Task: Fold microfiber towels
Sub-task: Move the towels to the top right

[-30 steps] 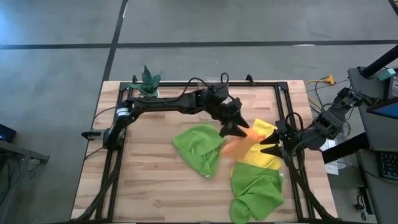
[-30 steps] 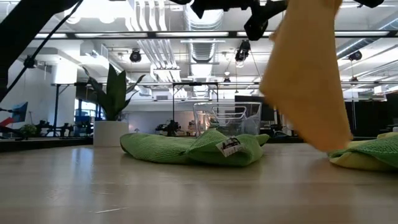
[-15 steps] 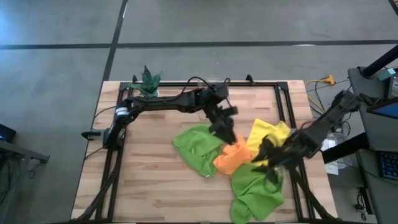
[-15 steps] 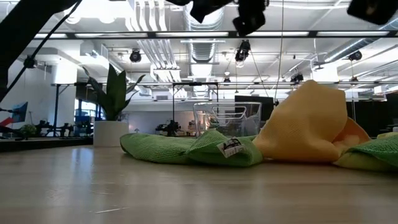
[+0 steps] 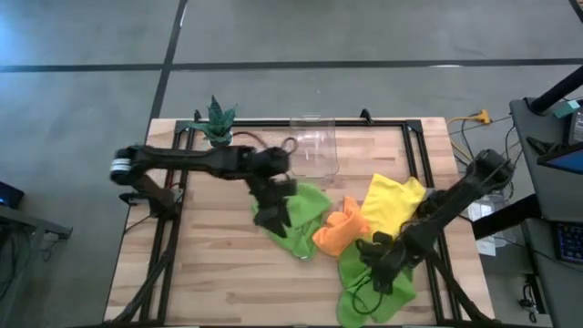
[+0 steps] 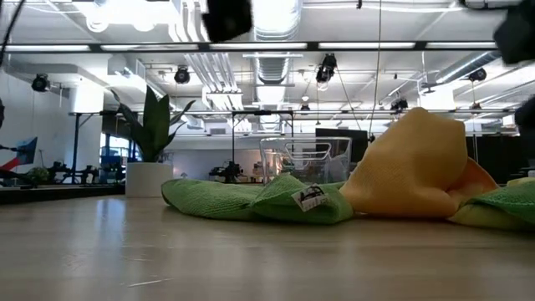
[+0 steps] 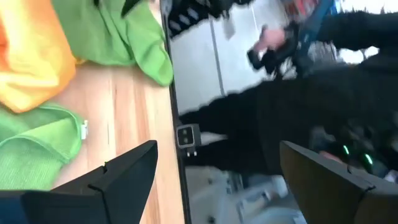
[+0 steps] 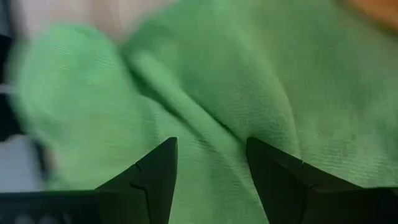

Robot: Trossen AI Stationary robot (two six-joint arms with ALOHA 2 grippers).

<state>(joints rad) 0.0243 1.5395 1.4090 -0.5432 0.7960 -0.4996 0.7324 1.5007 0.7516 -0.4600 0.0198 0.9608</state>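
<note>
Hovering right claw (image 8: 208, 180) over green towel (image 8: 236, 81)

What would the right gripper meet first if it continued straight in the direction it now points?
Most likely the green towel near the table's front edge. The right gripper is open and aimed at its folds, with nothing visible between, though how close it is stays unclear.

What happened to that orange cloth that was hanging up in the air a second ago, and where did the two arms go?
The left gripper let go of the orange microfiber towel, which dropped in a heap between the other towels; that gripper then swung left, open, over the crumpled lime green towel. The right gripper moved down over the second lime green towel, open. The yellow towel and potted plant stayed put.
</note>
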